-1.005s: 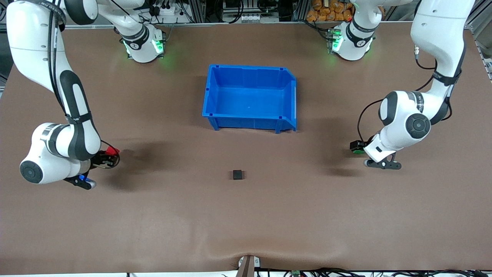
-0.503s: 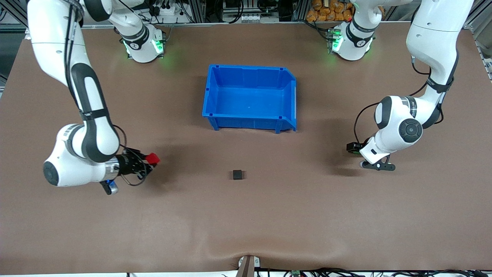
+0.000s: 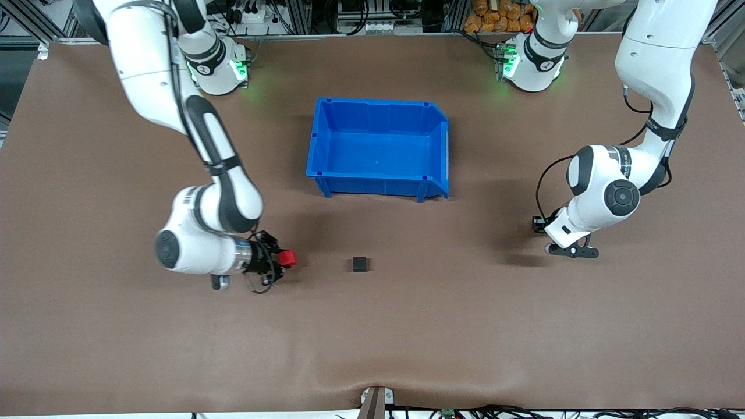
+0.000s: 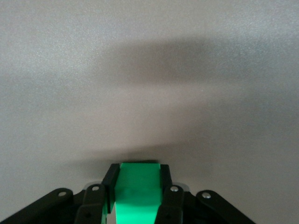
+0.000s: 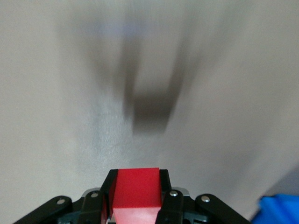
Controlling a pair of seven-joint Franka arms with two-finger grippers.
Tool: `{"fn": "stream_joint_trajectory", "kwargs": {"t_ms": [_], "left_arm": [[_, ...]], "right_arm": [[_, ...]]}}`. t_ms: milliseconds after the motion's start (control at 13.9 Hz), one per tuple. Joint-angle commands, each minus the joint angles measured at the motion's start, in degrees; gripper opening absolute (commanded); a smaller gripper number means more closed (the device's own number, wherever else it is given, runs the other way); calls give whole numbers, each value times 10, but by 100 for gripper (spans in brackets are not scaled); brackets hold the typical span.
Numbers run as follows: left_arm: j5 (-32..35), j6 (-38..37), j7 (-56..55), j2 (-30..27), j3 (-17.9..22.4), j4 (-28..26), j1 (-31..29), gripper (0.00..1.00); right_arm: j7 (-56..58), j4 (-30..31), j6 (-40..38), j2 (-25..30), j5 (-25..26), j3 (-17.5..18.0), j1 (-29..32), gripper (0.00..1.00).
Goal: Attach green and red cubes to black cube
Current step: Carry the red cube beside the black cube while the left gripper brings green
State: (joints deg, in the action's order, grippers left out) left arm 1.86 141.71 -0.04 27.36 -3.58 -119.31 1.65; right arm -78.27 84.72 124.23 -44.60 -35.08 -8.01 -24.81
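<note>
1. Right gripper is clamping the red cube above the table, beside the black cube.
2. Left gripper is pinching the green cube; that cube is hidden by the arm in the front view.
3. Blue bin is sitting farther from the camera than the black cube.

A brown matte surface fills the frame; along the top edge, metal framing, tangled cables and orange packets crowd together
</note>
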Motion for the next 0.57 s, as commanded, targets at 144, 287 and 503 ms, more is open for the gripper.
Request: {"fn": "stream_joint_trajectory", "kwargs": {"t_ms": [144, 287, 503], "left_arm": [[-1, 1, -96, 0, -4, 19, 10, 0], [-1, -2, -179, 1, -8, 39, 31, 0], [-1, -4, -345, 1, -8, 67, 67, 0]], "right_arm": [[-108, -76, 25, -59, -12, -3, -45, 0], [-126, -76, 41, -60, -13, -3, -53, 0], [-157, -76, 106, -79, -14, 7, -74, 0]]}}
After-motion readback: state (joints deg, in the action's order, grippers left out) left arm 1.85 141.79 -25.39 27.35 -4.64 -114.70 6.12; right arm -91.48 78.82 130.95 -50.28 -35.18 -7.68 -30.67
